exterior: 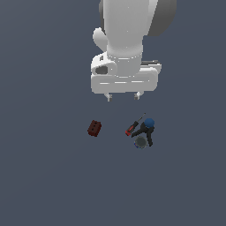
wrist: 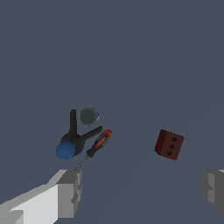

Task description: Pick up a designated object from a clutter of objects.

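No text, label, brand, number or sign is being shown legibly on anything in either view; nothing readable is being displayed.

The tool's fingers [wrist: 70,192] are cut off by the wrist view's edge.

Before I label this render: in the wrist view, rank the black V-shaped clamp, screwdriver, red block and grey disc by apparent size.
1. Black V-shaped clamp, largest.
2. Screwdriver and red block: too close to rank; one is longer, the other bulkier.
3. Grey disc, smallest.
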Controlling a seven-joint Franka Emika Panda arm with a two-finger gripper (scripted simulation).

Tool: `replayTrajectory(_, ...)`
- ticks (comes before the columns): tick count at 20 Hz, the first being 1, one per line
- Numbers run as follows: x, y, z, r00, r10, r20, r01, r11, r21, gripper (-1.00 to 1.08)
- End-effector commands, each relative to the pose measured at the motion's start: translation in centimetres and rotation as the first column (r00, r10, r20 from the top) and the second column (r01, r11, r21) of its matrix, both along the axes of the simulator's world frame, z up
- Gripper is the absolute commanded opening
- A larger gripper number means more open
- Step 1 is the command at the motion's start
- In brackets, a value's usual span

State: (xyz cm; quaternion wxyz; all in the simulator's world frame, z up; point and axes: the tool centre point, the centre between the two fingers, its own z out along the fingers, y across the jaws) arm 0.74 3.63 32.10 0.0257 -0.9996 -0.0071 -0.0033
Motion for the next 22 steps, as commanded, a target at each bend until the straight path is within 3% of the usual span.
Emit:
replayTrajectory(1,0.0,0.0,-0.2,1.000,-0.005,-0.001,0.005,1.000,-0.001,1.00)
replayTrajectory(11,0.5,1.9,-3.3,0.997,-0.076,-0.006,0.076,0.997,-0.013,1.00)
replayTrajectory(22,0.6,6.2,-10.3,0.973,-0.231,-0.008,0.231,0.972,-0.036,1.00)
